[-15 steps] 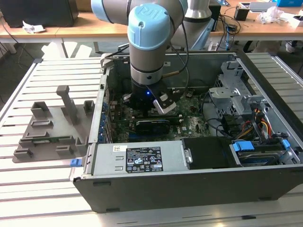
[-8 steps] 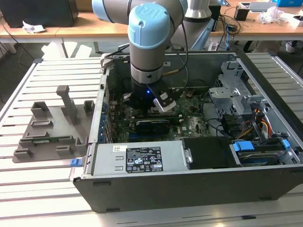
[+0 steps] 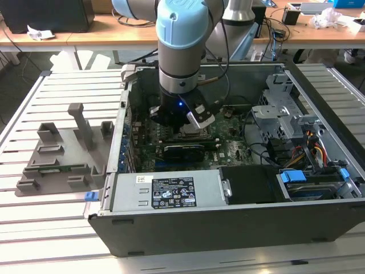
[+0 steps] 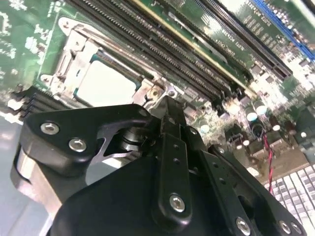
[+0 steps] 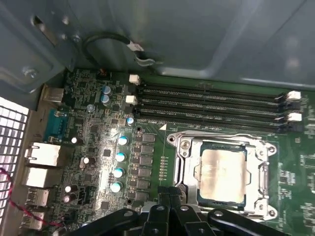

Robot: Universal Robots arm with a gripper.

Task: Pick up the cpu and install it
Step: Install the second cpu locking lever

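The cpu point(image 5: 221, 169) lies flat in the motherboard socket, its dull silver top showing through the metal socket frame point(image 5: 183, 147). In the second wrist view the cpu point(image 4: 106, 83) sits just beyond the fingertips. My gripper point(image 5: 171, 195) hangs at the socket's edge, beside the cpu rather than over it, with its fingers pressed together and nothing between them. From the exterior view, the gripper point(image 3: 177, 117) is low inside the open computer case point(image 3: 188, 228), over the middle of the board.
Memory slots point(image 5: 211, 103) run alongside the socket. A case wall with a loose cable point(image 5: 106, 42) rises behind them. Drive cage and wiring point(image 3: 296, 137) fill the exterior view's right of the case. A grey parts holder point(image 3: 65, 151) stands on the slatted table.
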